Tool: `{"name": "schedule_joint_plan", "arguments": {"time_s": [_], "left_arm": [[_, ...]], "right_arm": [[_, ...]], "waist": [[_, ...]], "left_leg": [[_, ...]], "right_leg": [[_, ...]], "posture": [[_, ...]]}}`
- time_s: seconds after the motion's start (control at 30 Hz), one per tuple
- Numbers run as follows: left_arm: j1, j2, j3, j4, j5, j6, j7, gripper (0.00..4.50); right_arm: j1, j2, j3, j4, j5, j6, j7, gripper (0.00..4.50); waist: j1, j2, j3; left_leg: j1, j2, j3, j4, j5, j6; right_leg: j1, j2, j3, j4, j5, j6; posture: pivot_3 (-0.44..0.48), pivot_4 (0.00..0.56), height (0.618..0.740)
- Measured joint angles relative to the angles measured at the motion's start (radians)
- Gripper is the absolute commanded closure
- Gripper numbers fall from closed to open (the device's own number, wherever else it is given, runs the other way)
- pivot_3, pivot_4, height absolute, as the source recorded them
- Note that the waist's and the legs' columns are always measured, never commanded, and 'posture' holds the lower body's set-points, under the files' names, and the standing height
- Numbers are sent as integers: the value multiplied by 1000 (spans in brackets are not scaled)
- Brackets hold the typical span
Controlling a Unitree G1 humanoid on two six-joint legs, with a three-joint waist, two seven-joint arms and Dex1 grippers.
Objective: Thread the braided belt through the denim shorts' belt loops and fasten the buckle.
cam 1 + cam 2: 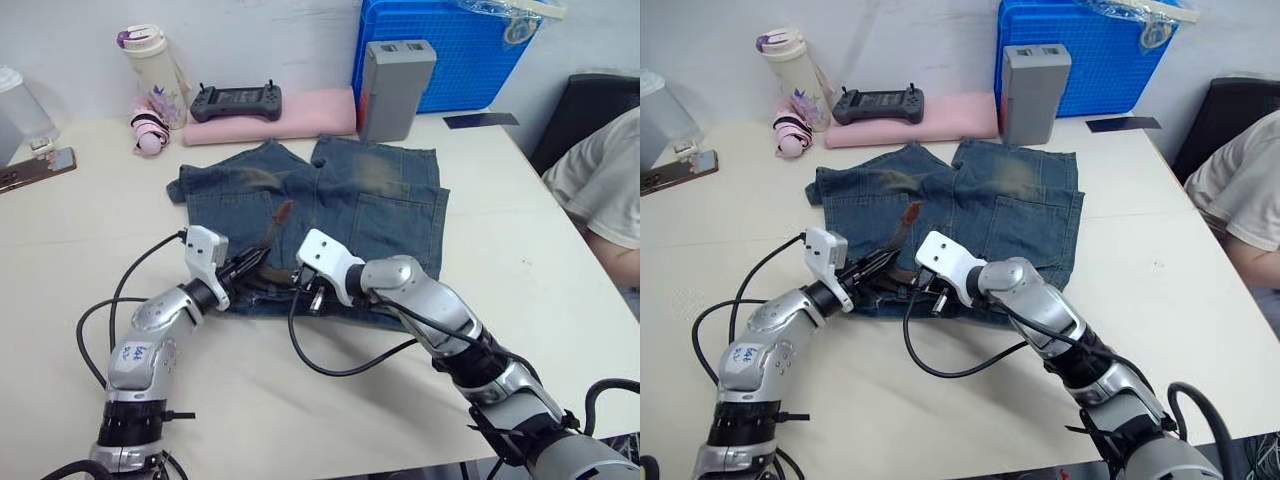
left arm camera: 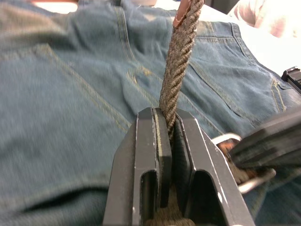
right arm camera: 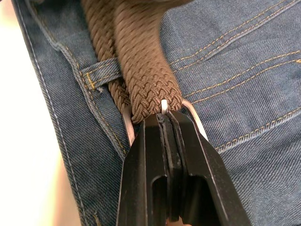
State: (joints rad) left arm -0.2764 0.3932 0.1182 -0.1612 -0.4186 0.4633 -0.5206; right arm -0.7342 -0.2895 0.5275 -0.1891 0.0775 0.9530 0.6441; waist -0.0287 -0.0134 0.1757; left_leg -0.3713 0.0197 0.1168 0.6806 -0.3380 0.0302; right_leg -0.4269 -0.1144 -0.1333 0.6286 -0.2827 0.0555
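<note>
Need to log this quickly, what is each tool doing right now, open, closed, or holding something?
Left tool: shut on the braided belt.
Right tool: shut on the buckle at the belt's end, beside a belt loop.

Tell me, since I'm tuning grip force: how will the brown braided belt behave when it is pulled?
The brown braided belt probably flexes yet holds some shape: its free end stands up from the left gripper. Its woven surface should resist slipping. Pulling may drag the blue denim shorts, which lie loose.

Left gripper (image 2: 170, 141) jaws clamped, right gripper (image 3: 168, 136) jaws clamped, arms converging
</note>
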Motion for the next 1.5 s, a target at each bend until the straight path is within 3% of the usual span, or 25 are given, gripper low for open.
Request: {"name": "schedule_joint_plan", "arguments": {"time_s": [0.5, 1.0, 1.5], "left_arm": [[-22, 20, -9, 65, 22, -40, -63, 4085], [-21, 20, -8, 64, 25, -40, -62, 4085], [-21, 20, -8, 65, 30, -40, -61, 4085]], "right_arm": [[-80, -25, -100, -4, 60, 24, 60, 4473], [-23, -13, -20, 95, -7, -123, 34, 4473], [-8, -32, -14, 31, -19, -96, 70, 4473]], "waist": [[1, 1, 1], [1, 1, 1], [1, 1, 1]], "left_leg": [[-1, 0, 0, -1, 0, 0], [-1, 0, 0, -1, 0, 0], [-1, 0, 0, -1, 0, 0]], "right_leg": [[-1, 0, 0, -1, 0, 0], [-1, 0, 0, -1, 0, 0], [-1, 0, 0, -1, 0, 0]], "posture": [[0, 150, 728], [0, 150, 728], [0, 150, 728]]}}
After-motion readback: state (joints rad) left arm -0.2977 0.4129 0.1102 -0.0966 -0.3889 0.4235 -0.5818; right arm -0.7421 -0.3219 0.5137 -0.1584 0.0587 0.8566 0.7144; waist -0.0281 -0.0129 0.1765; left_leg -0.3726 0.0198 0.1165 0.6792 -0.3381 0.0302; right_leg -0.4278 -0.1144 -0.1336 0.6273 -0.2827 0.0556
